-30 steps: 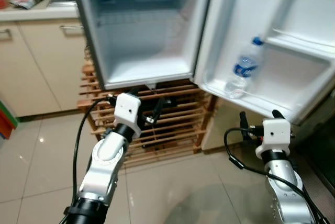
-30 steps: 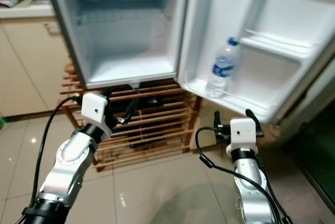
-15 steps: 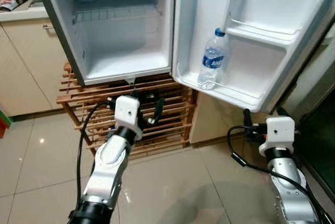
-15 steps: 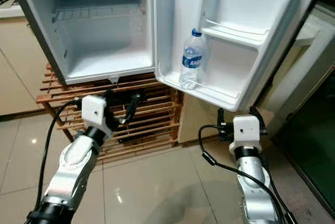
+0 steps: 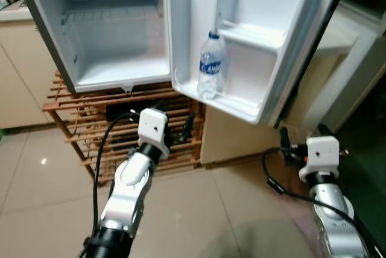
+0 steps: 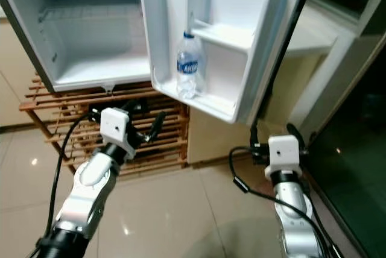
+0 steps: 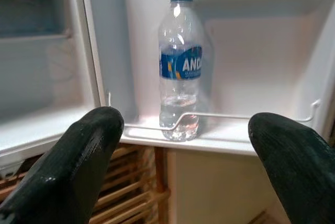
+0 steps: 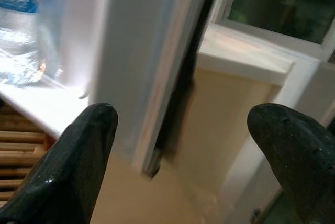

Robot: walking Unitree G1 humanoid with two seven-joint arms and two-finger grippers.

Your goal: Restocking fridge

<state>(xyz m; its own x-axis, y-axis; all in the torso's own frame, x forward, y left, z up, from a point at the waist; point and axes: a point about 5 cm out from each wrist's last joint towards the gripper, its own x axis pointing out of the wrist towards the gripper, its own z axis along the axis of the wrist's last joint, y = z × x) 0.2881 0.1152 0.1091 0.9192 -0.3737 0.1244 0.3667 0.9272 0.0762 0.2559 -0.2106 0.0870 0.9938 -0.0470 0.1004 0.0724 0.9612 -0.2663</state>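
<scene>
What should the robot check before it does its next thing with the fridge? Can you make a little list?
1. Fridge door open: ok.
2. Water bottle upright on the door's bottom shelf, behind the wire rail: ok.
3. Left gripper open, empty, facing the bottle: ok.
4. Right gripper open, empty, near the door's outer edge: ok.
5. Room in the fridge compartment, which looks empty: ok.
6. Next item to load within reach: cannot tell.
</scene>
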